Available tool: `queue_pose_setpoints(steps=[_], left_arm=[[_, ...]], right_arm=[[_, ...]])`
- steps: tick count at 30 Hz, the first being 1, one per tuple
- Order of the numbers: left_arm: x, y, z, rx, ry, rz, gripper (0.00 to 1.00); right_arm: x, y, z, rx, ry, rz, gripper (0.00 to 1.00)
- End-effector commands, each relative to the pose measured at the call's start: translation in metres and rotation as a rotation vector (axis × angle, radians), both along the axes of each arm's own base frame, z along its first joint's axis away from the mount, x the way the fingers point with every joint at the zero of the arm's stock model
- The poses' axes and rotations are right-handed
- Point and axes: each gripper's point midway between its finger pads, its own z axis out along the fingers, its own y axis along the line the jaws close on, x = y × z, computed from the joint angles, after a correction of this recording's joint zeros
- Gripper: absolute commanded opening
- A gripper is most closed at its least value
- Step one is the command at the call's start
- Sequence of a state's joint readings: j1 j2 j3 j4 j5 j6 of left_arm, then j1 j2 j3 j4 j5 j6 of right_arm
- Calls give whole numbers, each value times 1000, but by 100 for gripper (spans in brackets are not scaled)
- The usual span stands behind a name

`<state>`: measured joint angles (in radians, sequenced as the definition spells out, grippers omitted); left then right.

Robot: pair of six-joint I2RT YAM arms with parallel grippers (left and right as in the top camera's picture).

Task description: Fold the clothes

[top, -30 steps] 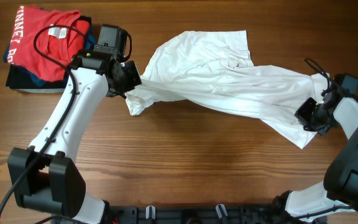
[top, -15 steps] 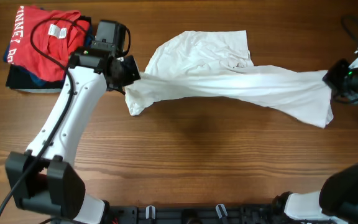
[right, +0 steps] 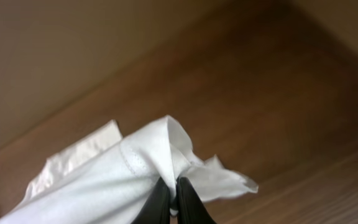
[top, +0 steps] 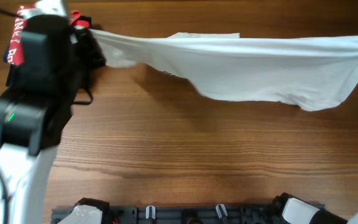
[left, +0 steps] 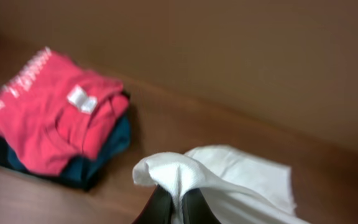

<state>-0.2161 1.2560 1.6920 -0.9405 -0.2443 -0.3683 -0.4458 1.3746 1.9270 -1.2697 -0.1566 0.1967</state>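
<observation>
Left tool (left: 178,200) and right tool (right: 171,195) rose, stretching T-shirt (top: 260,68).

The white shirt (top: 260,68), thin and wrinkled, is stretched wide across the far side of the surface (top: 197,155), gripped at both ends, lower edge sagging.
</observation>
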Motion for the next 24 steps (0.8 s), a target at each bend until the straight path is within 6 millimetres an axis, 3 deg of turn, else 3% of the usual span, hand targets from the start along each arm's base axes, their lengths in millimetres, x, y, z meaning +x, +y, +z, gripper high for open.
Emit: queue_pose_setpoints(steps=[1,4,7,11,15,17,19,24], left_arm=[[-38,22,70,9,-198,62,4],[-66,22,107,-21,-305,28,4],[-80,13,119,-7,-343,-53,4],[-63,12,110,41,-308,-53,4],[-14,2,87,88,-237,-66,4],[20,-5,75,99,-218,-70,4],[66,-14,64,131,-234,-81,4],[141,-17,60,121,-354,-47,4]], right_arm=[[-28,11,57,-119,-104,31,4],[-53,18,86,-175,-140,22,4],[-68,16,101,-220,-160,-19,4],[-54,9,88,-201,-111,-15,4],[-17,-7,63,-158,-36,0,4],[6,-14,49,-130,-10,19,4],[44,-22,35,-106,-16,73,4],[116,-42,46,-157,-176,126,4]])
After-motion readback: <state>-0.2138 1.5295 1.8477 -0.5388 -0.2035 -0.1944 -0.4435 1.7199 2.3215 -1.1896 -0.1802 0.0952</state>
